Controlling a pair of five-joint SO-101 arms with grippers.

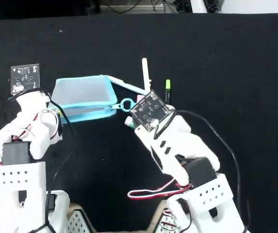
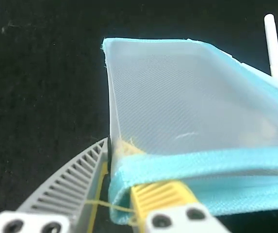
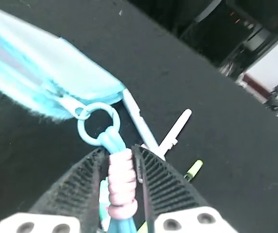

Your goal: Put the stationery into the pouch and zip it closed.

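A light-blue mesh pouch (image 1: 83, 97) is held up above the black table, its zipper side toward the arms. My left gripper (image 2: 122, 194) is shut on the pouch's (image 2: 187, 111) near corner, at the end away from the zipper ring. My right gripper (image 3: 122, 156) is shut on the pink-and-blue pull cord (image 3: 121, 182) that hangs from the zipper ring (image 3: 98, 124); in the high view this gripper (image 1: 129, 115) sits just beside the ring (image 1: 126, 104). A white pen (image 1: 145, 73), a second white pen (image 1: 126, 85) by the pouch's end and a green-tipped pen (image 1: 168, 90) lie outside the pouch.
Black cloth covers the whole table (image 1: 226, 63). Open room lies to the right and behind the pouch. Both arm bases stand at the near edge, with a red-and-white cable (image 1: 151, 193) looping by the right arm.
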